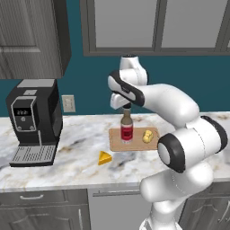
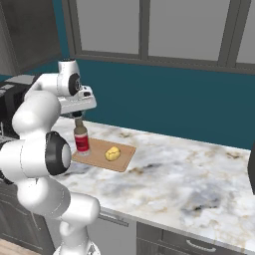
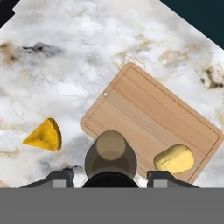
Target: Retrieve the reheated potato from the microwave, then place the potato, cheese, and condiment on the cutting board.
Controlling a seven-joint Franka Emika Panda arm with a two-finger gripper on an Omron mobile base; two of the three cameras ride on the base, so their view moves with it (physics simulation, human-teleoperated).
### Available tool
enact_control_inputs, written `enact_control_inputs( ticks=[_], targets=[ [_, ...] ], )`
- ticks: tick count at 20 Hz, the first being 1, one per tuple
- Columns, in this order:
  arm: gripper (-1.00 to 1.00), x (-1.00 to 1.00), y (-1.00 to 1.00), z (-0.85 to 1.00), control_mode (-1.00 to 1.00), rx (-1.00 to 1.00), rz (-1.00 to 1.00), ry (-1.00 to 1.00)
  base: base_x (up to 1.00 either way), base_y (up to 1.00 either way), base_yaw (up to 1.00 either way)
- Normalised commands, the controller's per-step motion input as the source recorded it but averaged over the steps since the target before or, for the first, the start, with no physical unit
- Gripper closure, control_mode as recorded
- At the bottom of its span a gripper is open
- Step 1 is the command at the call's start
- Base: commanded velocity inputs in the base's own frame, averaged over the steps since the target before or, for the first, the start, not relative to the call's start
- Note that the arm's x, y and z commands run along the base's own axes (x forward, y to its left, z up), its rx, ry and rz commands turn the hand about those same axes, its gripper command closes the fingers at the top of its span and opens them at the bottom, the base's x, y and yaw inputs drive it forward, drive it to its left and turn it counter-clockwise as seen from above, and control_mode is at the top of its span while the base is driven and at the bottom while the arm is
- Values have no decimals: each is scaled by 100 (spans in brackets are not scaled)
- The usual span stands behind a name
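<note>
Marble counter (image 1: 81, 134) carries our cutting board (image 1: 134, 143), with potato (image 1: 147, 136) on it and condiment (image 1: 126, 129) held upright above it. Our gripper (image 1: 127, 107) clasps the condiment's cap, which hides the fingertips; the cheese (image 1: 105, 158) lies off the board.

The condiment (image 1: 126, 129) is held upright above the left part of the cutting board (image 1: 137, 144), its cap held by the gripper (image 1: 126, 108). The potato (image 1: 147, 136) is laid beside it. The cheese (image 1: 105, 157) is set on the table (image 1: 72, 157) toward the front edge.

Black-and-silver coffee machine (image 1: 34, 121) on marble counter (image 1: 76, 148), wall outlet (image 1: 68, 103) beside it, teal wall (image 2: 164, 94)
</note>
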Motion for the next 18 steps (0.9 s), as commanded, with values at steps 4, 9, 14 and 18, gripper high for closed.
enact_control_inputs(
  ticks=[4, 9, 14, 18],
  targets=[
    [100, 24, -38, 0, -100, 0, 0, 0, 0, 0, 0],
    [100, 18, -31, 0, -100, 0, 0, 0, 0, 0, 0],
    [100, 14, -25, -2, -100, -1, 0, 0, 0, 0, 0],
    [100, 13, -17, -5, -100, 0, 0, 0, 0, 0, 0]
  ],
)
